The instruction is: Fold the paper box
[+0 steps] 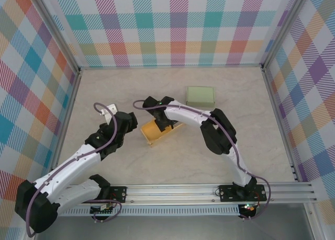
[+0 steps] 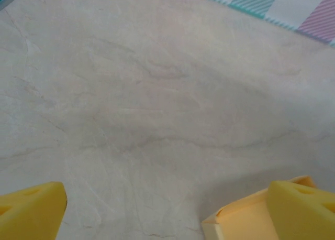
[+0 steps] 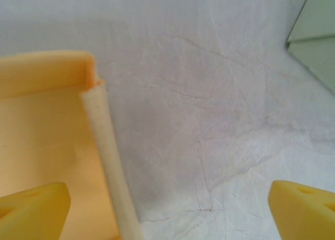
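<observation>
Top external view: I judge the yellow paper box partly formed, walls raised, top unclosed. Left end effector and right end effector are both spread wide, holding nothing.

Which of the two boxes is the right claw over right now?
The yellow box, open-topped, lying between the two arms; the right claw hangs open above its wall. The green box sits farther back, apart.
</observation>
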